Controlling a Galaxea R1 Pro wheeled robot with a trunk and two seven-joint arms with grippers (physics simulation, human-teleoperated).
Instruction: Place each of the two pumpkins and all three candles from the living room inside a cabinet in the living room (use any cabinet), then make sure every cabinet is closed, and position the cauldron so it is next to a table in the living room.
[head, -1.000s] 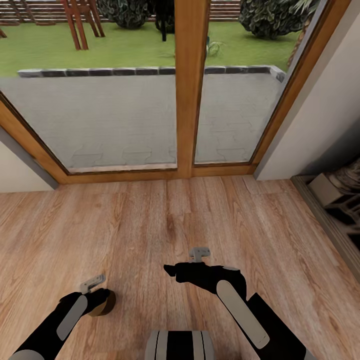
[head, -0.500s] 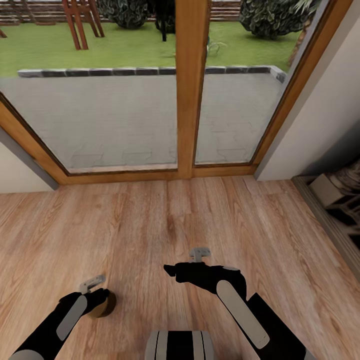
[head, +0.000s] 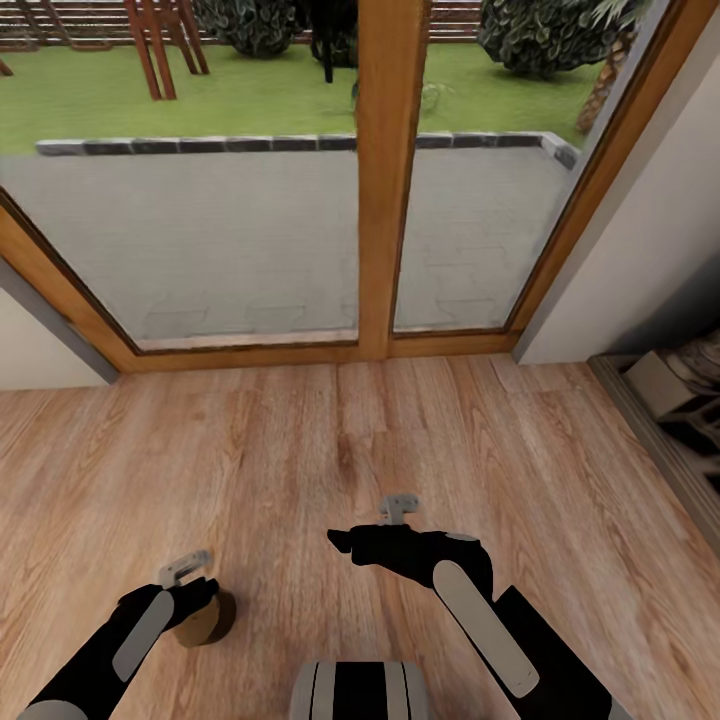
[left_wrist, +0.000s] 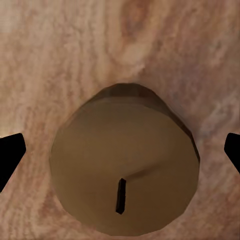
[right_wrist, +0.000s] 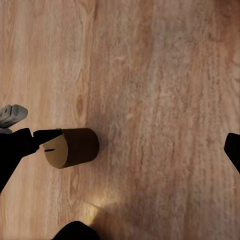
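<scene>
A squat tan candle (head: 207, 620) stands upright on the wood floor, directly under my left gripper (head: 197, 597). In the left wrist view the candle (left_wrist: 125, 165) with its dark wick sits between the fingertips (left_wrist: 10, 150), which stay apart from its sides, so the left gripper (left_wrist: 120, 150) is open. The right wrist view has the same candle (right_wrist: 72, 147) beside the left gripper's black finger. My right gripper (head: 340, 543) hovers over bare floor to the candle's right, open and empty, with one fingertip (right_wrist: 232, 150) at the frame's edge.
Tall glass doors with a wooden frame (head: 385, 200) stand straight ahead, with a patio and lawn beyond. A white wall (head: 640, 240) runs along the right. A low dark unit holding boxes (head: 680, 400) sits at the right edge. Wood floor (head: 350, 440) spreads between.
The candle already stood upright on the floor under the left gripper; it still stands there. The whole view has shifted slightly. Both arms keep their pose.
</scene>
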